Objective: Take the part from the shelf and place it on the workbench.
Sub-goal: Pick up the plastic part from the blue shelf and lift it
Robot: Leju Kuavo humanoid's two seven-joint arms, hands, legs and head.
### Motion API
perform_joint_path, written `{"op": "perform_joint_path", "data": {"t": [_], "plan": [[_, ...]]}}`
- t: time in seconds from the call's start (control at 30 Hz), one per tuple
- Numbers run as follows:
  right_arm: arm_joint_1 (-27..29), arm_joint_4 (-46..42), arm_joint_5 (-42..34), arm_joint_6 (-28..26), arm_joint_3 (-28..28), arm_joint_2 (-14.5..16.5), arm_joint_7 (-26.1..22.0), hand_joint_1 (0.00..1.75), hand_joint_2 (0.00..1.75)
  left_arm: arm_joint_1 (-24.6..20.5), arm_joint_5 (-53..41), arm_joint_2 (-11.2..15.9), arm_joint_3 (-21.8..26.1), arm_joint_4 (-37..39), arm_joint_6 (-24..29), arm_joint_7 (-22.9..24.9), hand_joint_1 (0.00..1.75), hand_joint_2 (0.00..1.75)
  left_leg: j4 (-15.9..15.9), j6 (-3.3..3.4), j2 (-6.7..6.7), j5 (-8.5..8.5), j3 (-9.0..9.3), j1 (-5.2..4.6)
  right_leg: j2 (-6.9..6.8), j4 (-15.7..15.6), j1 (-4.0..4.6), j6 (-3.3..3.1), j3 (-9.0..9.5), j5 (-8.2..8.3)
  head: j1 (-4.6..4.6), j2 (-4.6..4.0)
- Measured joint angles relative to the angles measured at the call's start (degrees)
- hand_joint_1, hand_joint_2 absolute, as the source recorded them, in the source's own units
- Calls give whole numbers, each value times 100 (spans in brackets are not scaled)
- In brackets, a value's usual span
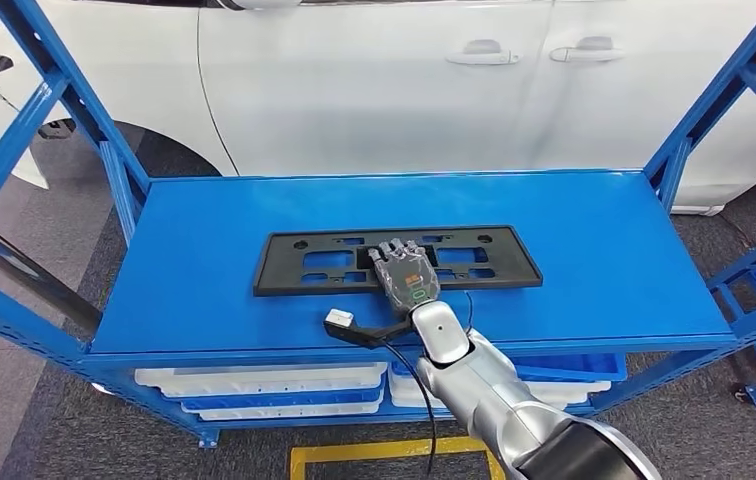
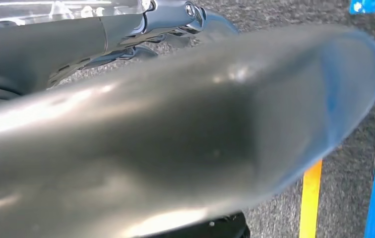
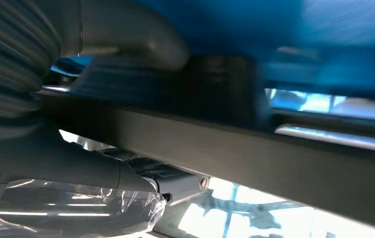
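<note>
On the blue shelf [image 1: 594, 250] the black part [image 1: 299, 262] lies flat, mid-surface. Our right hand [image 1: 406, 272] rests on its near edge, fingers around the rail, apparently gripping to lift. Left hand's fingers: cannot tell.

Part [image 1: 394, 258] flat on shelf [image 1: 604, 250], car [image 1: 374, 80] behind.

White car [image 1: 404, 80] behind, grey carpet floor [image 1: 24, 400], perhaps yellow floor tape [image 1: 394, 455]
</note>
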Motion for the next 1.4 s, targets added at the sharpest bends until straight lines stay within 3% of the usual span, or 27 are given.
{"op": "perform_joint_path", "data": {"t": [0.07,0.17,0.2,0.23,0.27,0.33,0.37,0.4,0.5,0.57,0.67,0.73,0.77,0.87,0.93,1.03,1.07,1.1,1.17,1.23,1.27,1.3,1.4], "plan": [[-30,50,-1,1,7,1,-1,175,175,-7,1,1,11,0,-12,-29,0,0,-39,67,3,24,12,21,-2,270,-13,59,-124,-181,15,0],[-46,122,-10,10,10,-3,-5,175,175,-12,16,3,27,0,-75,-153,0,0,-47,110,8,25,12,22,-6,1350,-52,119,-651,-674,32,-1],[-46,141,-14,12,10,-4,-9,175,175,-9,24,3,37,0,-103,-215,0,0,-45,112,8,23,14,21,-7,1594,-61,129,-779,-724,32,-1],[-47,157,-16,12,10,-4,-15,175,175,-6,29,3,48,0,-129,-283,0,0,-42,111,5,20,18,21,-8,1629,-67,130,-809,-666,33,-1],[-52,168,-20,10,10,-5,-20,175,175,-4,33,3,59,0,-149,-356,0,44,-40,107,1,17,24,21,-9,1428,-71,119,-721,-507,33,-1],[-76,180,-39,1,8,-5,-38,175,175,-5,35,0,87,0,-172,-498,0,131,-35,87,-8,7,40,17,-12,598,-59,59,-326,-111,32,-1],[-89,184,-60,-8,3,-5,-57,175,175,-6,34,-3,106,0,-175,-564,0,175,-34,66,-12,2,41,9,-16,251,-43,29,-164,13,30,-1],[-100,187,-89,-22,-8,-5,-85,175,175,-5,30,-5,127,0,-177,-624,0,175,-34,38,-14,-2,40,4,-18,43,-23,4,-71,67,29,-2],[-102,170,-244,-85,-80,-11,-250,175,175,-1,15,-8,170,0,-201,-760,0,175,-56,-67,-10,-6,49,5,-15,-65,-11,-61,-37,87,27,-1],[-74,10,-497,-109,-191,-14,-554,175,175,-2,13,-9,201,0,-234,-836,0,175,116,-123,-1,-141,-8,12,-19,-140,-37,-123,10,122,25,-1],[49,-606,-1165,-132,-522,-13,-1442,175,175,1,20,-16,290,0,-273,-873,0,175,1149,-179,4,-661,-462,26,-22,-168,-26,-180,44,124,20,-1],[206,-1210,-1919,-146,-783,-14,-2154,175,175,3,42,-15,359,0,-297,-878,0,175,1612,-203,5,-769,-681,28,-18,-157,-12,-185,63,108,20,-1],[313,-1607,-2479,-123,-878,-22,-2483,175,175,4,54,-15,402,0,-309,-890,0,175,1522,-208,6,-661,-640,31,-16,-145,-12,-177,75,95,20,-1],[706,-3079,-4541,74,-986,-107,-3249,175,175,3,120,-23,541,0,-333,-1006,0,175,439,-200,5,-141,-118,42,-11,-65,-16,-110,92,21,17,-1],[1031,-4177,-5969,321,-1027,-207,-3754,175,175,2,184,-34,651,1,-287,-1153,0,175,68,-129,-15,-60,49,33,-13,-12,4,-55,62,-13,27,-2],[1532,-5724,-7826,838,-1091,-326,-4508,175,175,13,294,-63,813,1,-157,-1525,0,175,43,8,-29,-55,25,11,-13,18,-7,28,24,-33,45,-1],[1653,-6183,-8436,1134,-1108,-370,-4589,175,175,11,324,-75,861,1,-188,-1614,0,175,32,47,-25,-47,22,11,-13,113,-19,62,-22,-106,54,-1],[1743,-6562,-9020,1533,-1119,-428,-4588,175,175,5,339,-86,905,1,-257,-1650,0,175,21,79,-19,-39,24,17,-14,309,-30,94,-113,-233,61,-1],[1955,-7088,-9981,2917,-1149,-600,-4592,175,175,-8,319,-90,962,0,-468,-1582,0,175,20,119,-7,-43,20,14,-16,1029,-46,143,-461,-596,82,-1],[2265,-7452,-10201,4356,-1195,-730,-4767,175,175,-14,293,-93,1002,1,-588,-1492,0,175,21,134,-7,-50,18,8,-18,1624,-53,158,-767,-769,92,-1],[2399,-7620,-10102,4819,-1206,-765,-4826,175,175,-14,281,-99,1019,2,-584,-1443,0,175,22,136,-9,-54,22,5,-18,1634,-54,150,-786,-697,97,-1],[2493,-7771,-9996,5066,-1204,-778,-4843,175,175,-16,261,-108,1029,2,-556,-1397,0,175,23,136,-10,-58,29,2,-18,1393,-52,131,-682,-521,97,-1],[2677,-8241,-9719,5383,-1196,-809,-4854,175,175,-29,171,-146,1035,2,-429,-1219,0,175,28,106,-18,-58,47,-18,-18,262,-14,23,-144,-12,98,-1]]}}
